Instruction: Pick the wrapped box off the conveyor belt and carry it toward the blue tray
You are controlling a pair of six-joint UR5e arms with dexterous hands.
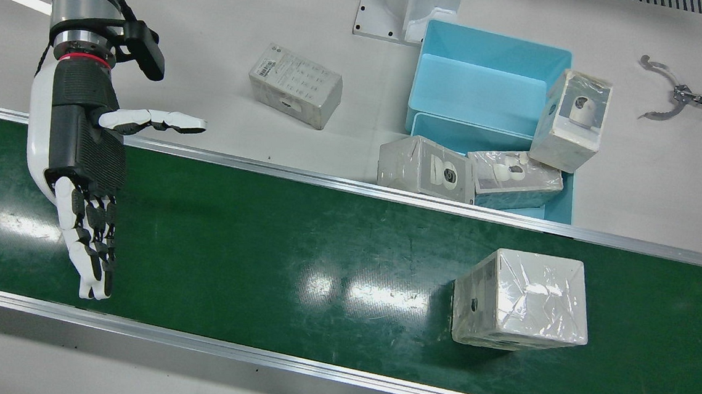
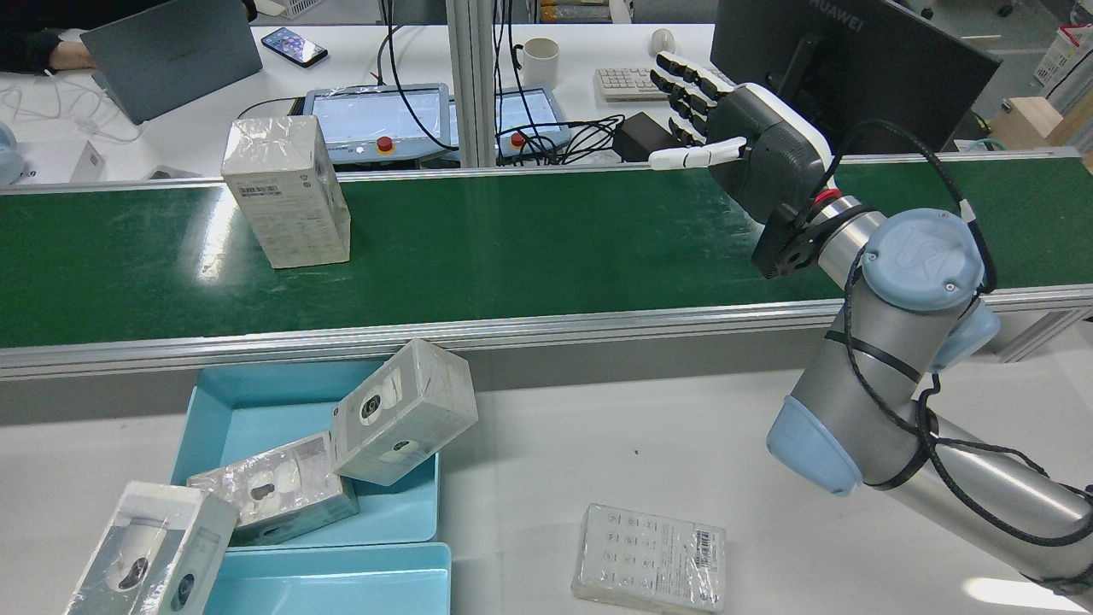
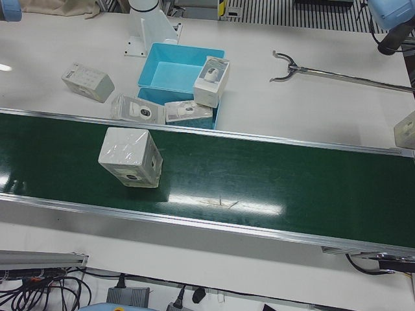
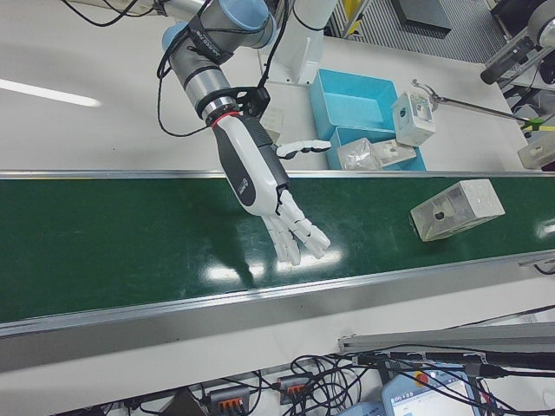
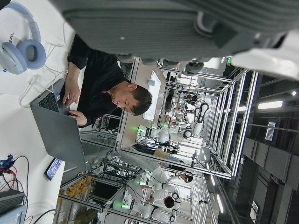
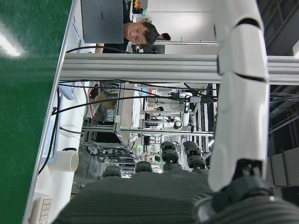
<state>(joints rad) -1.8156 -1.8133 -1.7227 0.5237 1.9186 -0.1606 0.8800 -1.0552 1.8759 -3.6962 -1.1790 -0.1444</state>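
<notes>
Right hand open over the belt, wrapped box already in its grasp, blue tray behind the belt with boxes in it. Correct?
Not quite: the right hand holds nothing. The wrapped box sits on the conveyor belt, well apart from the hand, as the front view shows. The rest stands: the hand is open over the belt and the blue tray holds boxes.

The conveyor belt (image 1: 261,240) is dark green with silver rails. On it, the wrapped box (image 1: 520,300) is pale grey-white under glossy clear film. Beside the belt, the tray (image 1: 482,82) is light blue.
</notes>
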